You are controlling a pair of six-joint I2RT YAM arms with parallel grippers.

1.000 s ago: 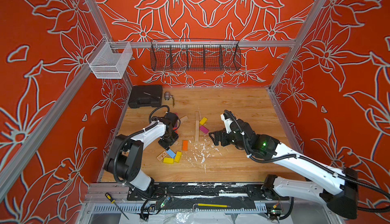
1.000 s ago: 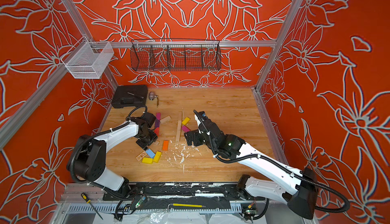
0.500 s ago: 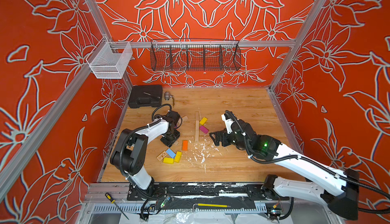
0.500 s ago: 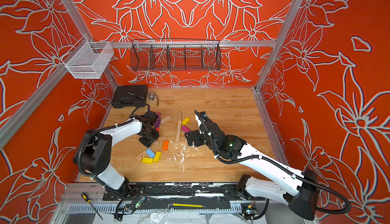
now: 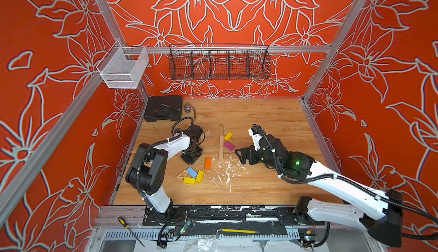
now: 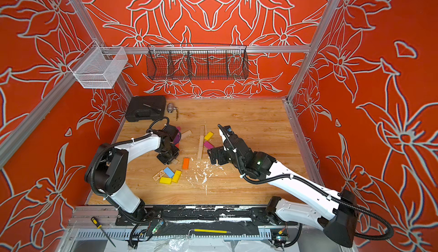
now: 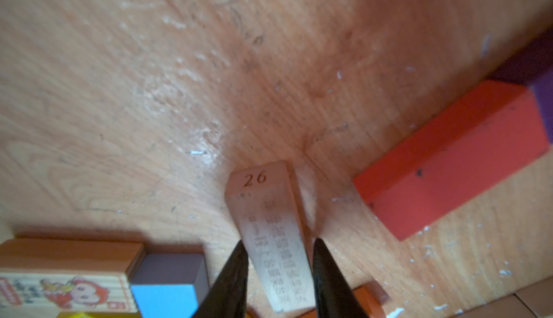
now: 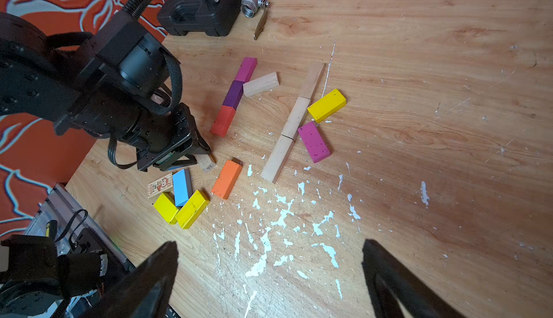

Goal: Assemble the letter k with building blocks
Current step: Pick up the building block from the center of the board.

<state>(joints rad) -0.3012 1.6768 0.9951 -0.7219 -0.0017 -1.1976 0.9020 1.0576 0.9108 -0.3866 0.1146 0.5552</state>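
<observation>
Left wrist view: the left pincer is clamped on a numbered block, toward the surface's left edge near the red block. The right pincer hangs spread wide above the surface's middle.

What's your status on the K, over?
Left gripper closed on numbered plain plank. Right gripper open, empty, over white flecks. Red block close beside plank, not touching.
</observation>
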